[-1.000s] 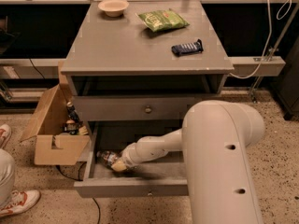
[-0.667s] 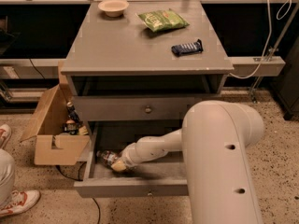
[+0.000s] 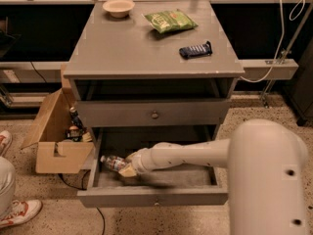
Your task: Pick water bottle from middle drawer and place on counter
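Observation:
The water bottle (image 3: 111, 163), clear with a pale label, lies on its side at the left of the open middle drawer (image 3: 151, 196). My gripper (image 3: 126, 169) is inside the drawer, at the bottle's right end and touching it. My white arm reaches in from the lower right and crosses the drawer's right part. The grey counter (image 3: 146, 43) is the cabinet top above.
On the counter stand a tan bowl (image 3: 119, 7), a green snack bag (image 3: 170, 20) and a dark blue bar (image 3: 195, 50). The upper drawer (image 3: 154, 114) is shut. A cardboard box (image 3: 58, 141) with a dark bottle (image 3: 75, 117) stands left of the cabinet. A shoe (image 3: 19, 212) is at the lower left.

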`<state>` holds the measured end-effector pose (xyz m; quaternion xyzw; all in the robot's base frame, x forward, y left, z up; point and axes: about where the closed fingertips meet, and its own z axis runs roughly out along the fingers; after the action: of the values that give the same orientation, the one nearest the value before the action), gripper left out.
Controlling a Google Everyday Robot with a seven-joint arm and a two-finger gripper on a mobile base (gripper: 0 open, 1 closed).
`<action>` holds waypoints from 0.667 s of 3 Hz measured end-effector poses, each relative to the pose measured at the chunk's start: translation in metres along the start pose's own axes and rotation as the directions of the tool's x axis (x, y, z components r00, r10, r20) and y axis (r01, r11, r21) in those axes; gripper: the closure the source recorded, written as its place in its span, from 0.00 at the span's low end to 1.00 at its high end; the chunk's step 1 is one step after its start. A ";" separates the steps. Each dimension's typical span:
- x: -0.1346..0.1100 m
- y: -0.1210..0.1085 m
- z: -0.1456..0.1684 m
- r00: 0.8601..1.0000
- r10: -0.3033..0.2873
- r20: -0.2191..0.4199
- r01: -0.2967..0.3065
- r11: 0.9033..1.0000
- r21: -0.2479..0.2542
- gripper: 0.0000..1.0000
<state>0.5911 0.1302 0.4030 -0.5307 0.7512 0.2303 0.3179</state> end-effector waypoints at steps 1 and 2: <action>-0.007 -0.005 -0.041 0.996 -0.046 0.082 0.044 0.999 0.023 1.00; -0.012 -0.011 -0.074 0.986 -0.083 0.145 0.078 0.996 0.043 1.00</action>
<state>0.5875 0.0838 0.4628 -0.5361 0.7079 0.2415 0.3914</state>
